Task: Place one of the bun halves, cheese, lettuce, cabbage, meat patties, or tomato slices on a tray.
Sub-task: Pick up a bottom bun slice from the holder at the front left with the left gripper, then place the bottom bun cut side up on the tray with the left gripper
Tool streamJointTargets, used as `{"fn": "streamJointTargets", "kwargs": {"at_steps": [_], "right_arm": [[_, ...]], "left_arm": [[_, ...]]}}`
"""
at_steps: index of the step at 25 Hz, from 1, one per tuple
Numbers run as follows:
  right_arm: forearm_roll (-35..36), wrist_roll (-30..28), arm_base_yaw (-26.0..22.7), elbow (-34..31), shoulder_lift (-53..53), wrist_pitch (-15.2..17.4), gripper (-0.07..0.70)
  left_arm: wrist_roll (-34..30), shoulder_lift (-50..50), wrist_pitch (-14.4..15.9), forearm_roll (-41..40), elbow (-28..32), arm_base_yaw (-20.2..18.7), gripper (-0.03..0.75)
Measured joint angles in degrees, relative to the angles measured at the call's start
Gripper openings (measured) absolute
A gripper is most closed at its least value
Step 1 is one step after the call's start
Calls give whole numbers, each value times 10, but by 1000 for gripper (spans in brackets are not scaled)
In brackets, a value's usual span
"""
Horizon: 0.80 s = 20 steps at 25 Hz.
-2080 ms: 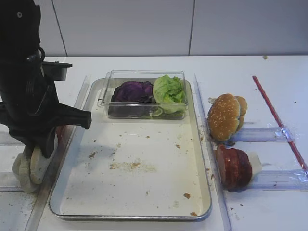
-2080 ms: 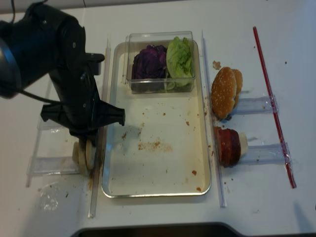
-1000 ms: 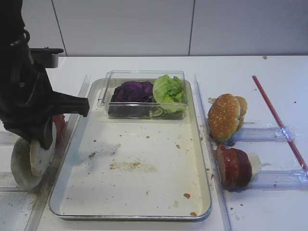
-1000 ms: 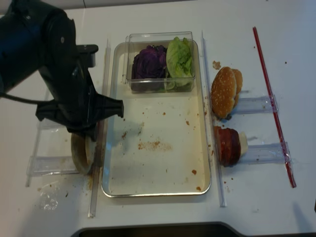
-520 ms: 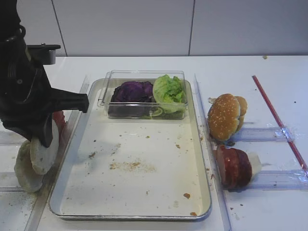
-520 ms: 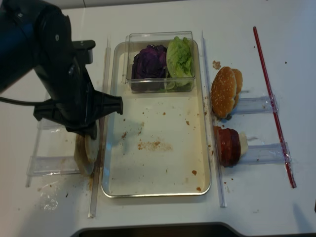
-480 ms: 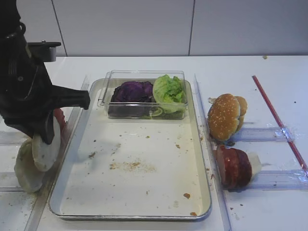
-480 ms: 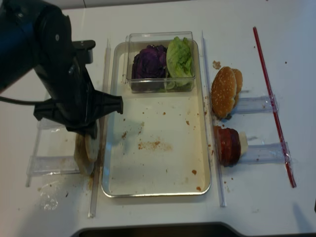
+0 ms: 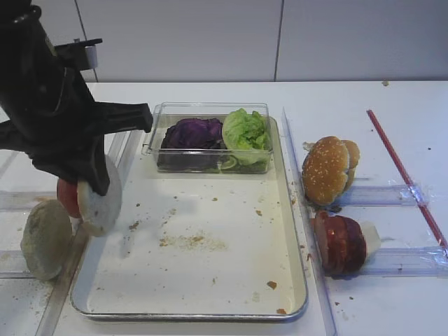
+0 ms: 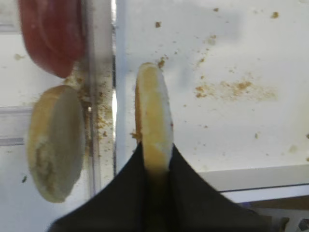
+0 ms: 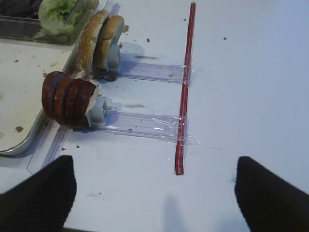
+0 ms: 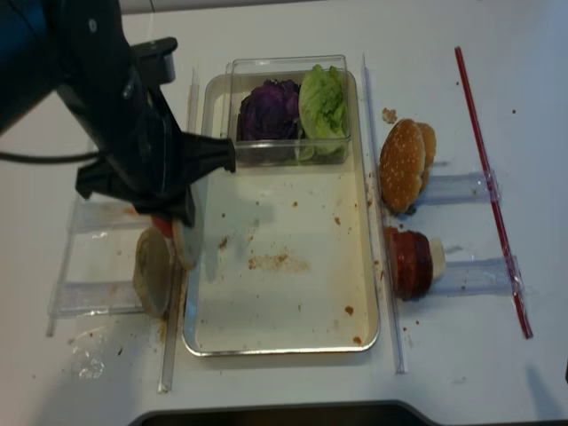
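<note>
Left wrist view shows the left end effector (image 10: pixel 153 166) pinched shut on a bun half (image 10: pixel 153 113), held on edge just over the left rim of the metal tray (image 10: pixel 251 176) — the other pale bun half (image 10: pixel 55 140) stands in its clear holder outside the rim, with a red tomato slice (image 10: pixel 50 38) above it. To do this step well, I would carry the bun further inboard over the bare tray floor, lower it until its edge nearly touches, tip it flat, then release (a drop from height on edge would likely roll it). Keep clear of the clear tub of purple cabbage (image 9: pixel 192 133) and lettuce (image 9: pixel 245 129) at the tray's far end.

The right end effector (image 11: pixel 154 193) shows only two dark fingers spread wide, holding nothing, above the white desk (image 11: pixel 251 72). That desk is crumb-strewn; sesame buns (image 9: pixel 327 170) and meat patties (image 9: pixel 341 243) sit in holders right of the tray, beside a red strip (image 9: pixel 406 175). A pale panelled wall stands behind.
</note>
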<state>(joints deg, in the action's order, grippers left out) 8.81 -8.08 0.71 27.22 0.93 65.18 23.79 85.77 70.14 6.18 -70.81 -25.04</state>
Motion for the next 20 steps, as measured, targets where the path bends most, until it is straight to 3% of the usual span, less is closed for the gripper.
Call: {"fn": "streamJointTargets", "kwargs": {"at_steps": [9,16,20], "right_arm": [[0,0,0,0,0,-1,691],[0,0,0,0,0,-1,691],[0,0,0,0,0,-1,691]], "left_arm": [[-101,0,-3,133,0,0,37],[-172,21,-25,164,-1,0,36],[-244,57,-58,216,0,0,36]]}}
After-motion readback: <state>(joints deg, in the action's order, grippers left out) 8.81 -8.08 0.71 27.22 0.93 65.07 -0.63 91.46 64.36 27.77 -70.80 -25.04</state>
